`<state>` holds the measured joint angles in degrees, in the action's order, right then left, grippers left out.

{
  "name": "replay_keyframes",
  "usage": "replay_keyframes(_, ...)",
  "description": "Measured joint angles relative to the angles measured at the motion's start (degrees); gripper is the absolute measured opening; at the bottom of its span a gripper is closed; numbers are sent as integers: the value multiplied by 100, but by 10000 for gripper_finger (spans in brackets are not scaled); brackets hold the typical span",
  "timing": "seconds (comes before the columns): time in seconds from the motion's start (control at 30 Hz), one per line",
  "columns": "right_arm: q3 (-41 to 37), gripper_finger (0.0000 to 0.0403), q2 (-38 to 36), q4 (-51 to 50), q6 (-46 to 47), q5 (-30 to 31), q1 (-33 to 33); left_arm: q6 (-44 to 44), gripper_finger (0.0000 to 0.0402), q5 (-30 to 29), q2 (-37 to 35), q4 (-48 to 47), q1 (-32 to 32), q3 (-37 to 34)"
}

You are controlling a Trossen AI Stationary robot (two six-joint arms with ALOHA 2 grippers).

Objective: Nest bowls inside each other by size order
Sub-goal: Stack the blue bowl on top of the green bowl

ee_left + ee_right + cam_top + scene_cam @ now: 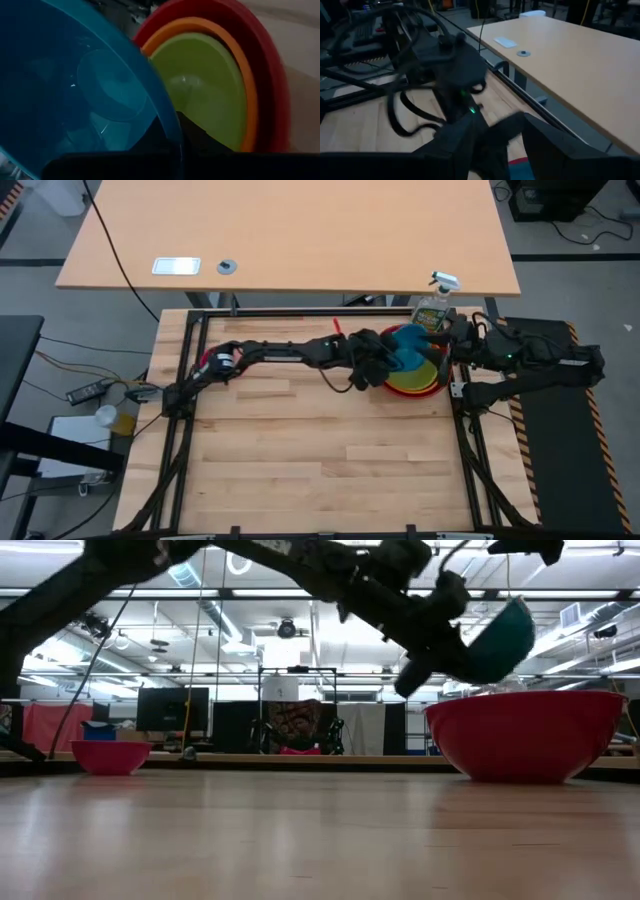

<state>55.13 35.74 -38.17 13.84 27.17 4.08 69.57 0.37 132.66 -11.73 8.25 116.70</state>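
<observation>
Wooden table [300, 450]: left gripper [385, 360] clamps blue bowl [408, 348]; right gripper's [455, 340] jaws hidden.

Blue bowl [75, 95] cut off by the left wrist picture's edges, covering part of the green bowl [210, 95]. Red bowl [525, 735] hides the orange and green from table level. Right gripper [450, 340] finger gap too small to read overhead.

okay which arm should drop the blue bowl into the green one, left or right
Left. The left gripper already holds the blue bowl tilted above the stack, with the lime green bowl open below inside the orange and red ones. The right gripper is high above the stack.
</observation>
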Motion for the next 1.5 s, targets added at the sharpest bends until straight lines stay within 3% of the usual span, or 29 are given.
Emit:
replay_keyframes(0.2,0,169,104,-2,-39,28,0,-524,6,413,738,-134,-17,879)
replay_keyframes(0.33,-1,169,290,-1,-48,25,1,-1125,7,837,980,-208,46,1058)
replay_keyframes(0.47,-4,169,478,2,-54,25,0,-1632,14,834,991,-164,123,1042)
replay_keyframes(0.57,-4,169,568,30,-101,34,0,-1835,35,820,991,-180,159,1024)
replay_keyframes(0.8,-4,169,563,302,-234,45,0,-2161,130,862,988,-469,153,1025)
replay_keyframes(1.0,-4,169,506,302,-190,43,0,-2675,186,1396,927,-583,125,1066)
replay_keyframes(1.37,-4,169,443,302,-190,44,-2,-3844,215,1626,912,-508,122,1601)
replay_keyframes(1.5,-4,169,427,296,-200,45,-2,-4024,203,1244,989,-682,122,1607)
